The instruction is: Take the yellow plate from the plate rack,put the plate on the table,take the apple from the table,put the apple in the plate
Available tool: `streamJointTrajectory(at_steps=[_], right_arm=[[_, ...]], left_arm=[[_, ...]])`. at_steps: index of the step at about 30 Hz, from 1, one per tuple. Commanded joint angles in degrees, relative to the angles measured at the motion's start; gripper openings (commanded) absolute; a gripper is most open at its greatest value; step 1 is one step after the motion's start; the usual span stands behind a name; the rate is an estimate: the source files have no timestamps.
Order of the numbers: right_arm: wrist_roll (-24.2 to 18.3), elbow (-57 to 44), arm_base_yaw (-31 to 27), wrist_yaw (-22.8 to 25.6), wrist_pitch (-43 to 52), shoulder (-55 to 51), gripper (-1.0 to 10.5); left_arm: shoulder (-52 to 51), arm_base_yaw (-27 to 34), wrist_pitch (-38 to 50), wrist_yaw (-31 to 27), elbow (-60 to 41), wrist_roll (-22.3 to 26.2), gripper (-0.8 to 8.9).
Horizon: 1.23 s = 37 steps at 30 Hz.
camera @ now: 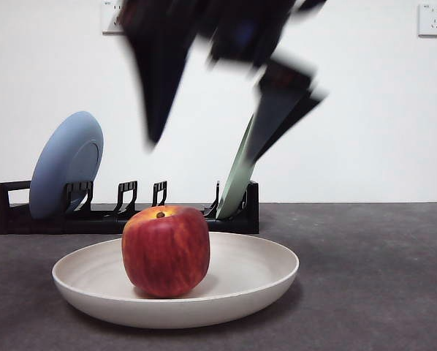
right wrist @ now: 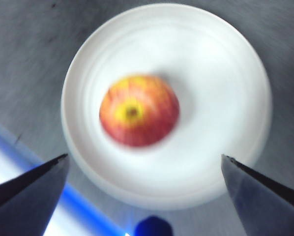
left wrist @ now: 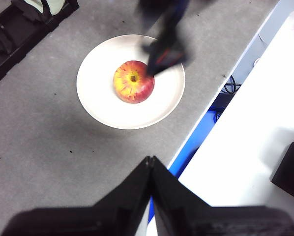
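The bench is a dark grey, rough, speckled surface. The cream yellow plate rests flat on it near the front, holding the apple. Behind the plate, the long black plate rack stands on the bench along its far edge, near the white wall.

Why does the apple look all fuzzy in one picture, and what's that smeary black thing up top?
Right wrist view: the apple and yellow plate are smeared by blur. Front view: the apple is sharp, but the right hand above it is a dark streak. Left wrist view: sharp, except that same blurred hand.
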Motion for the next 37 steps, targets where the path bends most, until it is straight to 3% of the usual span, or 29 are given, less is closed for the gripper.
streamJointTrajectory(at_steps=[1,2,4,7,18,22,25,31,34,37], right_arm=[[-0.72,0.87,0.15,-0.17,-6.54,-6.25,7.5],[-1.01,1.11,0.15,0.15,-8.81,-8.81,7.3],[-1.29,1.42,0.09,1.2,-11.89,-13.38,5.5],[-1.29,1.51,-0.02,1.57,-14.27,-19.8,0.0],[-1.14,1.51,-0.02,6.6,-15.34,-32.06,0.0],[-1.16,1.51,-0.02,8.61,-15.78,-32.65,0.0],[-1.14,1.51,-0.02,9.05,-16.2,-32.63,0.0],[-1.14,1.51,-0.02,9.05,-16.65,-32.63,0.0],[-1.14,1.51,-0.02,9.03,-16.63,-32.63,0.0],[-1.14,1.51,-0.02,9.03,-16.63,-32.63,0.0]], left_arm=[[-0.17,-0.09,0.24,-0.17,-0.26,-0.57,-0.04],[-0.17,-0.09,0.24,-0.17,-0.24,-0.57,-0.04],[-0.17,-0.09,0.24,-0.17,-0.24,-0.57,-0.04],[-0.15,-0.09,0.24,-0.17,-0.26,-0.57,-0.04],[0.15,-0.07,0.24,-0.17,-0.33,-0.57,-0.04],[0.0,3.48,0.24,-0.13,-0.33,-0.55,-0.04],[0.42,11.04,0.24,-0.11,-0.35,-0.55,-0.04],[-0.26,33.03,0.26,-0.24,-0.35,-0.26,-0.04],[-1.79,43.78,2.45,-3.02,-1.44,8.41,-0.04],[-6.19,52.52,17.49,-0.98,-9.29,20.52,-0.04]])
